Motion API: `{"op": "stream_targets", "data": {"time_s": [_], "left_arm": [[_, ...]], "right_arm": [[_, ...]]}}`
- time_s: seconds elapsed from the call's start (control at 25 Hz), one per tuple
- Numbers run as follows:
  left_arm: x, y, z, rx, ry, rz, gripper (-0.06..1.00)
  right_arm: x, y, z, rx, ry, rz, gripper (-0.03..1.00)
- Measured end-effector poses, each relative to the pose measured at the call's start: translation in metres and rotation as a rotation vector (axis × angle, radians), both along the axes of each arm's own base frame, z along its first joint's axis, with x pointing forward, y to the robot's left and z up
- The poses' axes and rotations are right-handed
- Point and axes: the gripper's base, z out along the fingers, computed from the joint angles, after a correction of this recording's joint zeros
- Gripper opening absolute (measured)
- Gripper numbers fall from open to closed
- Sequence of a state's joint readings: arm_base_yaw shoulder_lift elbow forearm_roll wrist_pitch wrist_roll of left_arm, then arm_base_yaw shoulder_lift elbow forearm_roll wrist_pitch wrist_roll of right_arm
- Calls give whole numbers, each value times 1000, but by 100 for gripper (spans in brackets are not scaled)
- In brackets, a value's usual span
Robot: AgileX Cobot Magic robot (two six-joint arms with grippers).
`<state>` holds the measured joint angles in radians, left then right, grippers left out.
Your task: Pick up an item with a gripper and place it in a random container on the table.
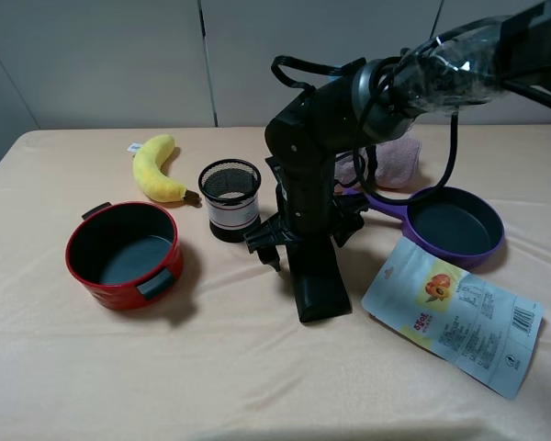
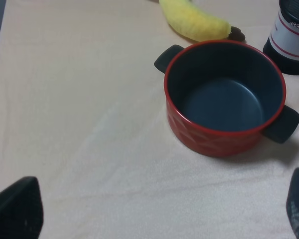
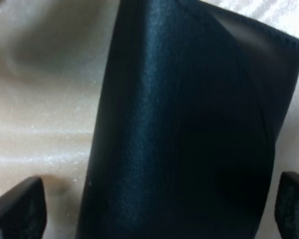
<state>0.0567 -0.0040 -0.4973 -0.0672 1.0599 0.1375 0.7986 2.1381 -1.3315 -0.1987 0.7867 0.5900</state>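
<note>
Matte black wedge-shaped case (image 1: 318,287) lay flat on peach-clothed worktop (image 1: 239,367) | right claw (image 3: 154,211) spread wide, straddling case | left claw (image 2: 157,208) wide, near red two-handled pot (image 2: 214,142)

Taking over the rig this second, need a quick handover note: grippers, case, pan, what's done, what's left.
Left gripper: jaws open, holding nothing, above the cloth near the red pot.
Right gripper: jaws open, astride the black case, not closed on it.
The case lies on the table, left of the purple frying pan, which is empty.
Done: right gripper lined up on the case.
Left: close, lift, carry to the pan, release.
</note>
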Motion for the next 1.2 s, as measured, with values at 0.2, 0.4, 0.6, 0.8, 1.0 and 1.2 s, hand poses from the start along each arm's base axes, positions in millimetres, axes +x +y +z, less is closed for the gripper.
{"op": "stream_targets", "data": {"time_s": [0.2, 0.4, 0.6, 0.8, 1.0, 1.2], "left_arm": [[0, 0, 0, 0, 0, 0, 99], [0, 0, 0, 0, -1, 0, 99], [0, 0, 0, 0, -1, 0, 99], [0, 0, 0, 0, -1, 0, 99], [0, 0, 0, 0, -1, 0, 99], [0, 0, 0, 0, -1, 0, 99]], "right_arm": [[0, 0, -2, -4, 3, -1, 69], [0, 0, -5, -8, 7, -3, 62], [0, -1, -3, -19, 4, 2, 40], [0, -1, -3, -20, 2, 4, 40], [0, -1, -3, -20, 2, 5, 39], [0, -2, 0, -18, -3, 2, 38]]}}
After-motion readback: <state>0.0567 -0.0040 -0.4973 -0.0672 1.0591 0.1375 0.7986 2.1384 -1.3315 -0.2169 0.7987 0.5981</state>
